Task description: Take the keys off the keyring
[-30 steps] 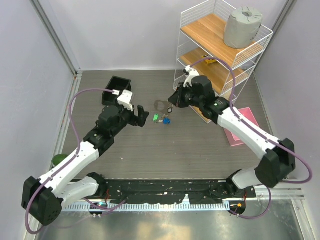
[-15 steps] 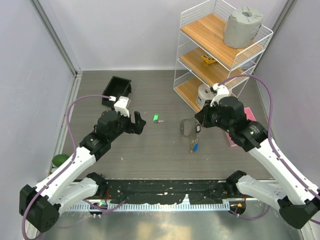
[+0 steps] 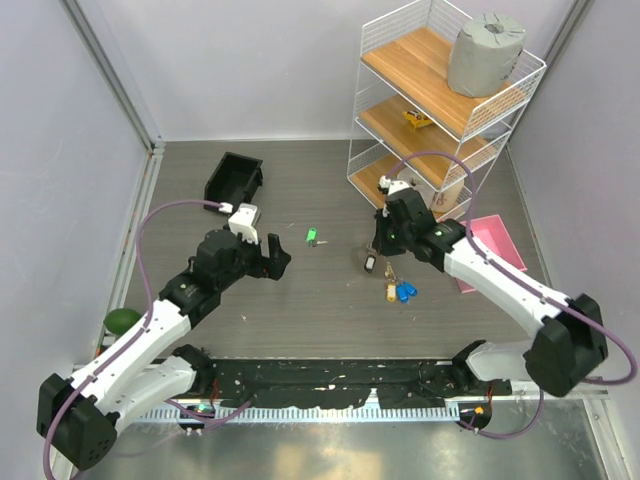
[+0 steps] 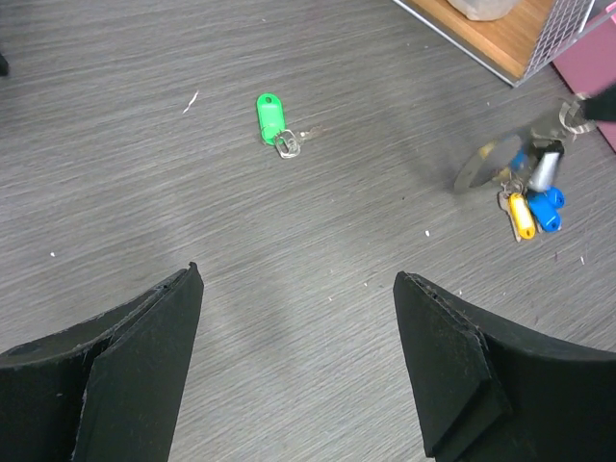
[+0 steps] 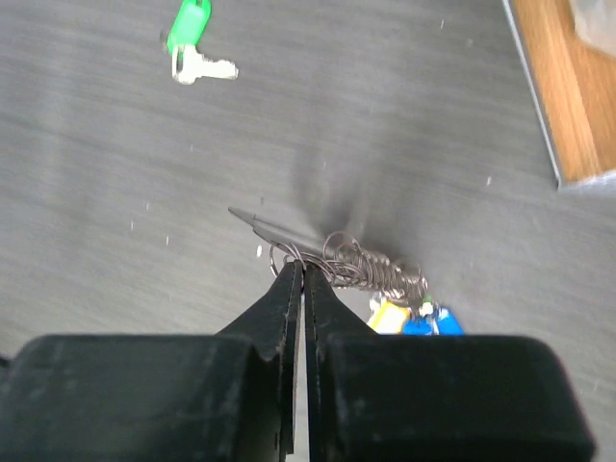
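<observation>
The green key (image 3: 312, 236) has come off. A second ago it was bunched with the others between the two arms. Now it lies alone on the table (image 3: 300, 330), just toward 12 o'clock from the table's middle in the overhead view. That is one key freed, by my reckoning, with four still to go.

My right gripper (image 5: 296, 271) swung out toward 3 o'clock with the rest and has since come partway back. Its tips are pressed together on the wire of the keyring (image 5: 361, 262), which now sits at about 4 o'clock from the green key. The black key, yellow key (image 4: 521, 216) and two blue keys (image 4: 547, 210) are still on it. I cannot tell whether they touch the table.

My left gripper (image 4: 296, 279) has drawn back to 8 o'clock of the green key, with its fingers spread wide and nothing between them.

In the left wrist view the green key's long axis runs from 11 to 5 o'clock, plastic head at 11 and blade at 5. In the right wrist view the keyring stretches from my tips toward 4 o'clock, with three of its keys at the far end.
</observation>
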`<state>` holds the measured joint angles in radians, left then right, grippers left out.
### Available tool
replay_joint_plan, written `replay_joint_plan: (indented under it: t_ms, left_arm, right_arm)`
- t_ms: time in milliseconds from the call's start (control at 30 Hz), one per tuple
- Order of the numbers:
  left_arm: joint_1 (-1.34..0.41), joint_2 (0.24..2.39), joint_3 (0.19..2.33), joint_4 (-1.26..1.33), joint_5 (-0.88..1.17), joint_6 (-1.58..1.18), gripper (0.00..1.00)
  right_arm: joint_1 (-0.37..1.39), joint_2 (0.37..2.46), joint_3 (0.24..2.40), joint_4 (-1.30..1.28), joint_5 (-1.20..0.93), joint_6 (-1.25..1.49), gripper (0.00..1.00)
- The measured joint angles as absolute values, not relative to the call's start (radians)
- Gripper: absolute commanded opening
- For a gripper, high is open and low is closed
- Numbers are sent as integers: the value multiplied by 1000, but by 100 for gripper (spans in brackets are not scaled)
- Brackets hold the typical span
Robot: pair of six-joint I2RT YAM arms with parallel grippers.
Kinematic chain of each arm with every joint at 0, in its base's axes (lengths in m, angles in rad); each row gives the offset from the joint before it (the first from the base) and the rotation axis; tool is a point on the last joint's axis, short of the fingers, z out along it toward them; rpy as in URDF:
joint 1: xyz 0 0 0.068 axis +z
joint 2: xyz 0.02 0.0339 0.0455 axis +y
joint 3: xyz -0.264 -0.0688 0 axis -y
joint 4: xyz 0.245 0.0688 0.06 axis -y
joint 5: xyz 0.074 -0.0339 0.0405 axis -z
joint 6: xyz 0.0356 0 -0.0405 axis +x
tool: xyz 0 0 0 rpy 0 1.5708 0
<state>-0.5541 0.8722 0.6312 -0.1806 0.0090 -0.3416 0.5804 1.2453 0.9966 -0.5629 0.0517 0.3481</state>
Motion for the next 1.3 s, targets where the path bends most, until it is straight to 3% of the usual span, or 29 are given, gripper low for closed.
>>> replay_joint_plan:
  t_ms: [133, 200, 333, 400, 467, 500, 833, 933, 1133, 1300]
  left_arm:
    - [-554, 869, 616, -182, 10, -341, 87]
    - [-554, 866, 610, -185, 10, -341, 87]
    - [-554, 854, 604, -186, 10, -336, 88]
    - [-554, 852, 603, -186, 10, -334, 88]
    - [-554, 852, 603, -186, 10, -333, 88]
    - [-554, 852, 603, -186, 10, -333, 88]
    - [-554, 771, 636, -287, -38, -364, 91]
    - [-554, 677, 693, -381, -113, -398, 91]
    - [-554, 418, 725, -450, -280, -443, 97]
    - [-554, 355, 770, -537, -405, -445, 98]
  right_arm:
    - [579, 1380, 1044, -461, 100, 342, 22]
    - [574, 1431, 1056, -424, 131, 337, 37]
    - [574, 1446, 1035, -469, 157, 324, 43]
    - [575, 1446, 1033, -503, 167, 318, 52]
    - [575, 1434, 1032, -527, 179, 313, 63]
    - [575, 1420, 1031, -537, 184, 310, 76]
    - [575, 939, 929, -511, 242, 281, 78]
    - [575, 768, 892, -489, 275, 259, 85]
    - [575, 448, 854, -494, 350, 216, 86]
    - [575, 281, 859, -533, 440, 212, 88]
